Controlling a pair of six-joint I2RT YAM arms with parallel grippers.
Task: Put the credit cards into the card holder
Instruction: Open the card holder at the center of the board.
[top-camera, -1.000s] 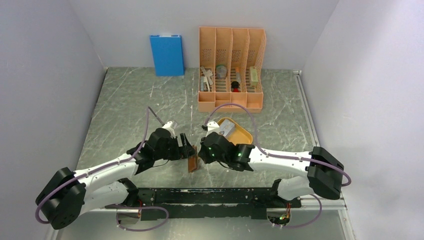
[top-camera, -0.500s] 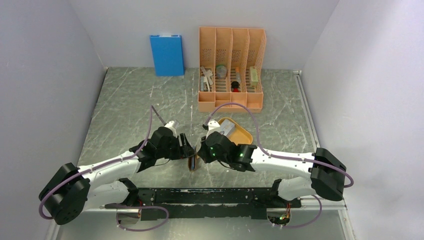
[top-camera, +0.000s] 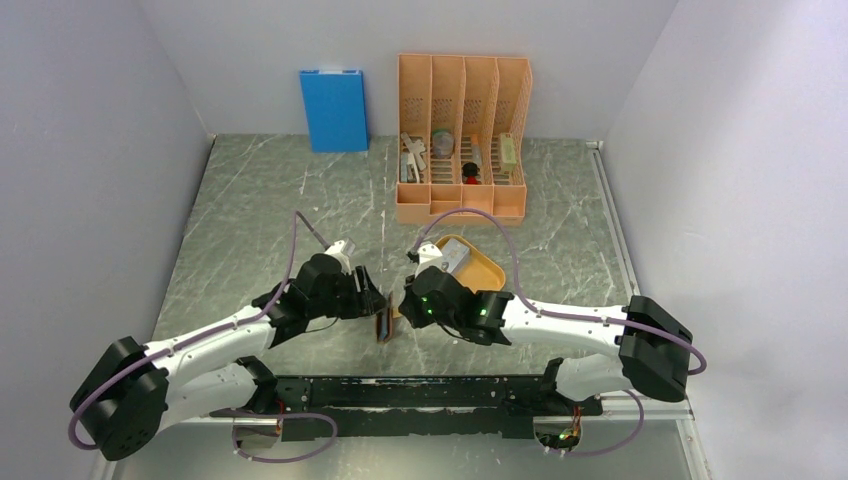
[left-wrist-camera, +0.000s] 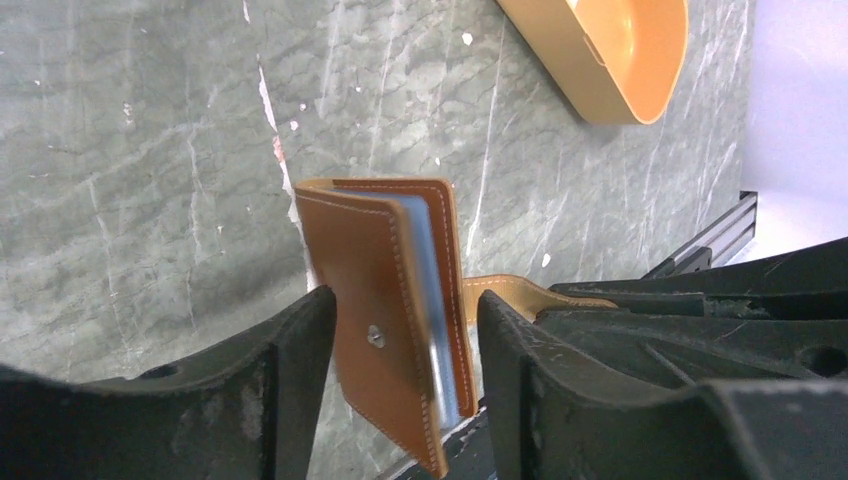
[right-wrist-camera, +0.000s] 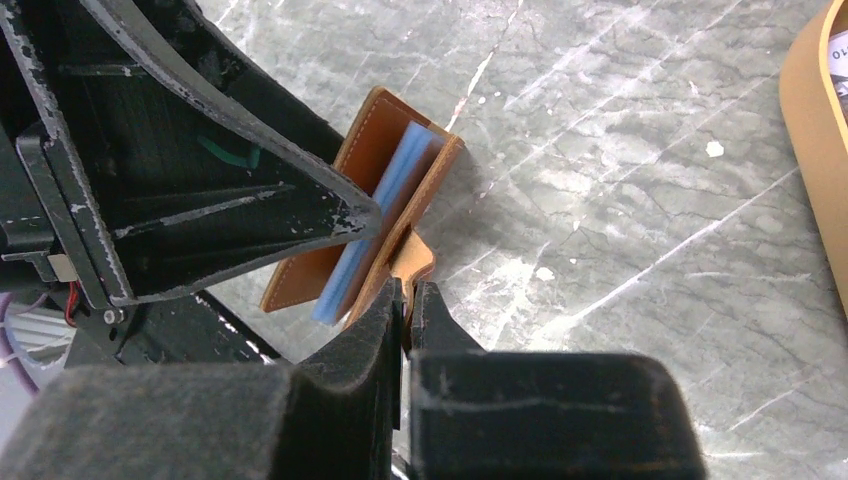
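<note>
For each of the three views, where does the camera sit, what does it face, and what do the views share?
Top external: above and behind the bases, looking down on both arms, the table and the orange organizer.
Left wrist: on the left arm, looking past the left gripper, which straddles the card holder.
Right wrist: on the right arm, looking past the right gripper, shut on the holder's tab.
Shared: all three show the card holder; the orange tray too.

Counted on the table: one brown card holder, one orange oval tray with one pale card showing in it, one tall orange desk organizer, one blue box, and two arms.
</note>
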